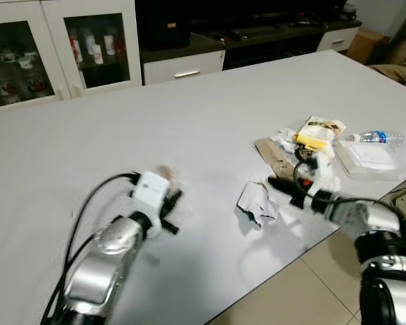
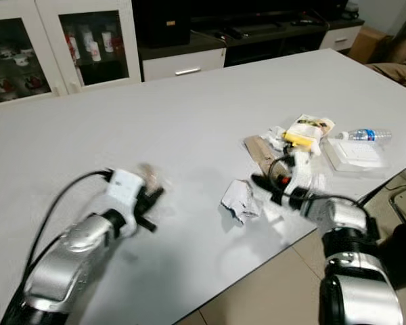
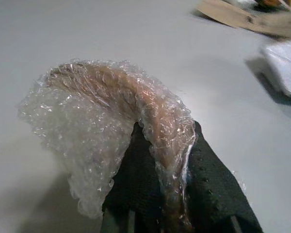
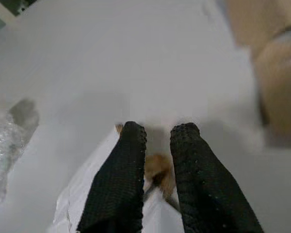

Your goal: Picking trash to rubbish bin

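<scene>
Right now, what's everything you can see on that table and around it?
Table: one, white, fills the view.
Bubble wrap: one clear piece, pinched in the left gripper.
Crumpled paper: one, white, near the table's front edge.
Cardboard strip: one, brown, beside the trash pile.
Snack packet: one, yellow and white, right side.
Water bottle: one, clear, lying down.
Flat container: one, white, right edge.
Cabinet: white, glass doors, behind.
Left gripper: black fingers.
Right gripper: black, by the paper.

Large white table (image 1: pixel 189 128): crumpled white paper wad (image 1: pixel 256 203) near front edge; clear plastic water bottle (image 1: pixel 375 137) far right, behind flat white tray (image 1: pixel 369 159); glass-door cabinet (image 1: pixel 47 47) behind table, left.
</scene>
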You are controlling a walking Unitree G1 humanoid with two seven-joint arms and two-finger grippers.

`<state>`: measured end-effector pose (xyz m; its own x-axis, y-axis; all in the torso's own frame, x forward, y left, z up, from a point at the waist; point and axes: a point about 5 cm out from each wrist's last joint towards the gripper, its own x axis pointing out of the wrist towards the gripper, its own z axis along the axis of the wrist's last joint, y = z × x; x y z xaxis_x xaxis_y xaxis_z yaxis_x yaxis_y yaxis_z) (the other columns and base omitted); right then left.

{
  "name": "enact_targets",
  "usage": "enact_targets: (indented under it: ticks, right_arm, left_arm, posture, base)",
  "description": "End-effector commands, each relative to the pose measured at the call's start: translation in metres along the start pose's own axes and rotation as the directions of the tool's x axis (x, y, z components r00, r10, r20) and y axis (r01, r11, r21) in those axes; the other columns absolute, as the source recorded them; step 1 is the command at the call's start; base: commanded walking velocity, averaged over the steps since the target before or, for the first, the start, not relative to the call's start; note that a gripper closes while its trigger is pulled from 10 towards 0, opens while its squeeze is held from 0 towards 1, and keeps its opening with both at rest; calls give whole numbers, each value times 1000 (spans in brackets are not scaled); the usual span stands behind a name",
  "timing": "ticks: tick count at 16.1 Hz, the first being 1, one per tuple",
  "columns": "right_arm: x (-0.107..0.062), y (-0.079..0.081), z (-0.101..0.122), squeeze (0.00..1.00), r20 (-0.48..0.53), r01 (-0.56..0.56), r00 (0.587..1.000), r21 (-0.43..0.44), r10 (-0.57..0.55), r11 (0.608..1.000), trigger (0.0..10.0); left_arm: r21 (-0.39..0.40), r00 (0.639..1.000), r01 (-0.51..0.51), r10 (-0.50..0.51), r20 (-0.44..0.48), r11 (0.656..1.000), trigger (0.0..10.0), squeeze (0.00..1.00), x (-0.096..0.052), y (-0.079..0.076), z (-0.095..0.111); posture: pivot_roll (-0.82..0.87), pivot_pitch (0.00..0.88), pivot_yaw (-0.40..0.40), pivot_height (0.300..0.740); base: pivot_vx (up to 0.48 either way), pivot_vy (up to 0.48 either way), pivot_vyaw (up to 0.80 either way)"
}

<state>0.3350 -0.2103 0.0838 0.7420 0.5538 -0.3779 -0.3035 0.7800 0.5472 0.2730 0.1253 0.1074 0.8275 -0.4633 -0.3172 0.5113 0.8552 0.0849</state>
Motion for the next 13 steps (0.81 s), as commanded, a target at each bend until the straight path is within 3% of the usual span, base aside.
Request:
enact_targets:
  ticks: [1, 2, 5, 8, 13]
  right_arm:
    - [0, 0, 11, 1000, 40, -4, 999, 33, 3, 999, 10000]
    - [0, -1, 13, 1000, 54, 1, 999, 68, -4, 998, 10000]
    - [-7, -9, 24, 1000, 138, 17, 990, 176, -41, 984, 10000]
    - [-7, -11, 12, 1000, 107, -13, 994, 281, -18, 960, 10000]
    - [1, -13, -9, 1000, 6, 66, 998, 202, -69, 977, 10000]
  left_arm:
    - [6, 999, 33, -33, 13, 999, 10000, 0, 5, -4, 8]
    - [-35, 998, 49, -48, 40, 998, 10000, 0, 9, -8, 15]
    - [-42, 992, 117, -114, 56, 992, 10000, 0, 19, -22, 21]
    - [-19, 988, 155, -155, 6, 988, 10000, 0, 24, -31, 14]
    - [9, 981, 193, -193, 25, 981, 10000, 0, 29, -40, 19]
  posture:
    - [-34, 0, -88, 740]
    - [-34, 0, -88, 740]
    - [-32, 0, -92, 740]
    - [-35, 0, -91, 740]
    - [-37, 0, -91, 740]
  base:
    - [0, 0, 0]
    - [0, 0, 0]
    - [0, 0, 0]
    - [0, 0, 0]
    - [0, 0, 0]
